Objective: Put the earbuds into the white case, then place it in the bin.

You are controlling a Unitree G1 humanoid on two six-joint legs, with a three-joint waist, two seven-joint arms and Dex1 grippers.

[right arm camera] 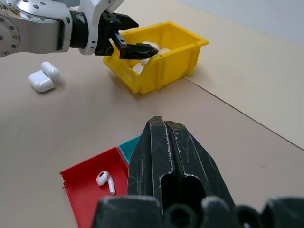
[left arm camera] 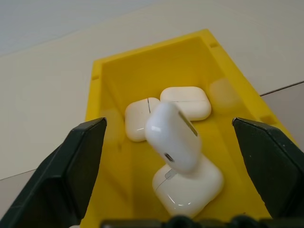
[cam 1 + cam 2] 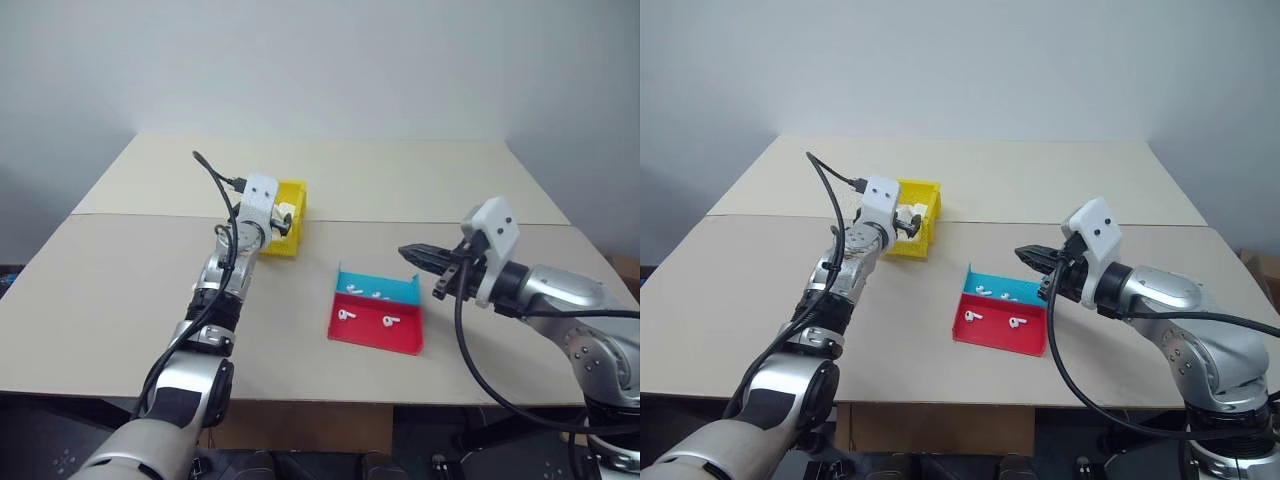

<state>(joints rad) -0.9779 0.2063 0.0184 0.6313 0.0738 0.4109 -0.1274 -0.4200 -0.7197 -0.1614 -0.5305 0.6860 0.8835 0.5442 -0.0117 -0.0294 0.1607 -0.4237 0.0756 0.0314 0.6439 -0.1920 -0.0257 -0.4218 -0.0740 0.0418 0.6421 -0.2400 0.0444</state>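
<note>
The left gripper hovered at the lowered front lip of the yellow bin with its 2 black fingers spread wide, gripping nothing. Directly between and just beyond those fingers, a white case sat tilted on end atop another case, touching neither finger. 2 more closed cases lay farther along the bin floor, past the tilted one, side by side against the back wall.

The right gripper hung level above the table with its fingers pressed fully together, carrying nothing. Just below and ahead of its tips sat a red tray with a teal tray touching its far edge. Earbuds lay loose in both trays: 2 in the red one, and 2 in the teal one. In the right wrist view, 1 earbud rested in the red tray close beneath the shut fingers.

Beyond the left arm in that same view, a white case lay on the tabletop with its lid open, well apart from the right gripper and outside the bin.
</note>
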